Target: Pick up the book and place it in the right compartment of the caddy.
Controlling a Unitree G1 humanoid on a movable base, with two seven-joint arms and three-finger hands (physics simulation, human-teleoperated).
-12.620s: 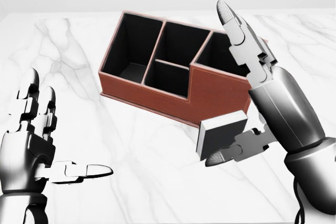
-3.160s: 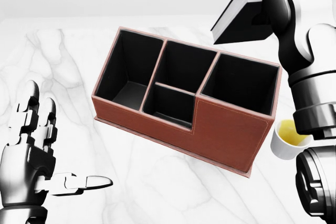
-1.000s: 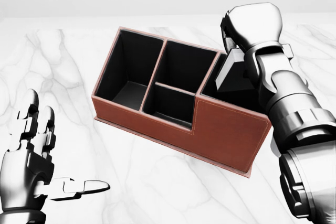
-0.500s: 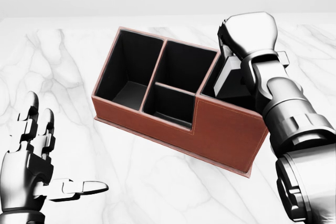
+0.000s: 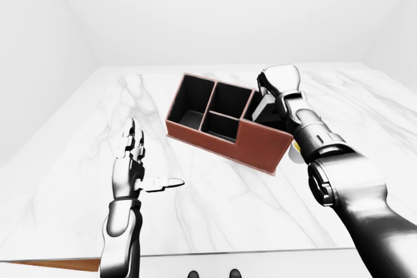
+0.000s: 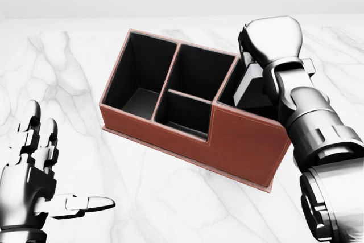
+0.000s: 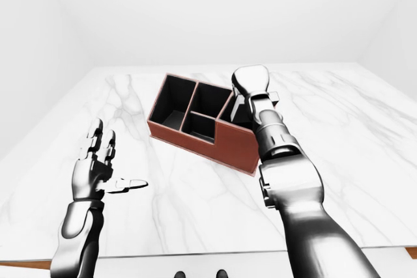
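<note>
The white marble table [image 6: 170, 209] takes up most of the room, and on it sits the brown caddy [image 6: 244, 140], angled, with its tall compartment at the right of the head view. The right hand [image 6: 272, 41] hangs knuckles-up over that right compartment, and the book [image 6: 248, 85] pokes down beneath it, tilted, its lower part already inside the dark opening. The fingers are hidden under the palm, so I can't tell how tightly they close, though the book hangs from that hand (nothing else is holding it up). The left hand [image 6: 31, 189] waits low at the left, fingers spread and thumb out, holding nothing. To do this well, I'd say lower the book straighter, keep its corners off the divider, and let go only once it's well down inside.
</note>
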